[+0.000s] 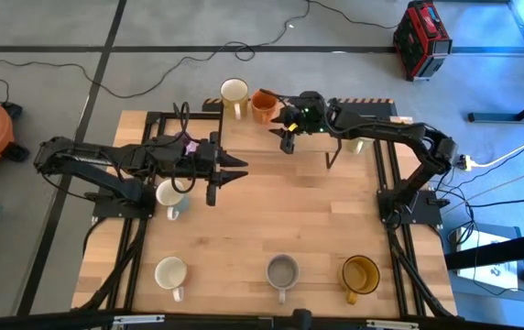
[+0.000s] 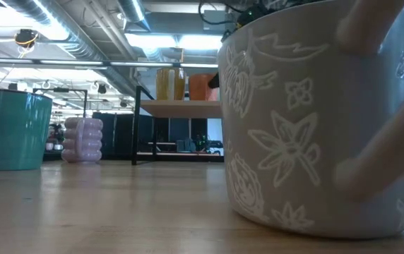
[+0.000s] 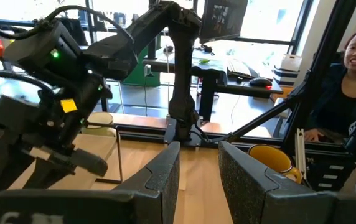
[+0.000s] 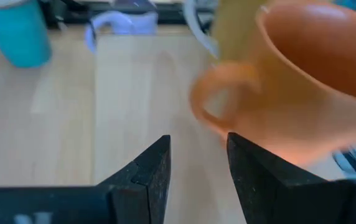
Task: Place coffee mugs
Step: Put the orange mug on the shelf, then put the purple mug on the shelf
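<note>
The orange mug (image 1: 262, 107) stands next to a mustard-yellow mug (image 1: 234, 92) on a raised shelf at the table's far edge. My right gripper (image 1: 286, 139) is open just beside it. In the right wrist view its fingers (image 4: 198, 163) stand a little short of the orange mug's handle (image 4: 218, 102); the mug is blurred. My left gripper (image 1: 234, 170) is open over the table's middle and holds nothing (image 3: 200, 171). A mug with a cream inside (image 1: 170, 194), teal outside (image 2: 15, 128), sits under the left arm. Cream (image 1: 170, 273), grey (image 1: 282, 270) and amber (image 1: 360, 273) mugs stand along the near edge.
A lilac bubbly mug (image 2: 82, 140) stands on the table beyond the teal one, mostly hidden under the left arm in the high view. The shelf's black legs (image 1: 333, 156) stand on the table's far part. Bare wood lies between the arms and the near row. A person (image 3: 352, 93) sits beyond the table.
</note>
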Robot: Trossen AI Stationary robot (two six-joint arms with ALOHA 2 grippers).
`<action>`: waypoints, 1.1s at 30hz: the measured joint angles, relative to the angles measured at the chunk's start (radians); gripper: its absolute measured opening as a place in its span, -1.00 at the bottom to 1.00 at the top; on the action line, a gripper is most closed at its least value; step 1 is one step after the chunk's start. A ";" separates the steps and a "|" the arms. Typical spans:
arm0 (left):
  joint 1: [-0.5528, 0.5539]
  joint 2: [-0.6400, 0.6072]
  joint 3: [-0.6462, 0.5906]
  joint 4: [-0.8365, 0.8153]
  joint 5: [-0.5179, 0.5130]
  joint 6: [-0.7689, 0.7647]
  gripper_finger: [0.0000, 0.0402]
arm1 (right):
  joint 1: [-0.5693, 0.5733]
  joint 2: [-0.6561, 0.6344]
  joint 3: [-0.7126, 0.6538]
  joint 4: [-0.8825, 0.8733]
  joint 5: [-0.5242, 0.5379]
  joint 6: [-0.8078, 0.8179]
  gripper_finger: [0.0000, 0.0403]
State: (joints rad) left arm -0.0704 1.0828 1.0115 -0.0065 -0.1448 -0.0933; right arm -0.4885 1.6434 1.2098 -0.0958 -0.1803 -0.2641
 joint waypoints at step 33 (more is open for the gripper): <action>-0.134 0.219 -0.001 0.060 0.064 -0.208 -0.16 | 1.149 -0.500 -0.014 -0.714 0.606 0.888 -0.27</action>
State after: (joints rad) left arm -0.2043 1.3016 1.0108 0.0532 -0.0806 -0.3014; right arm 0.6604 1.1437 1.1962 -0.8097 0.4261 0.6236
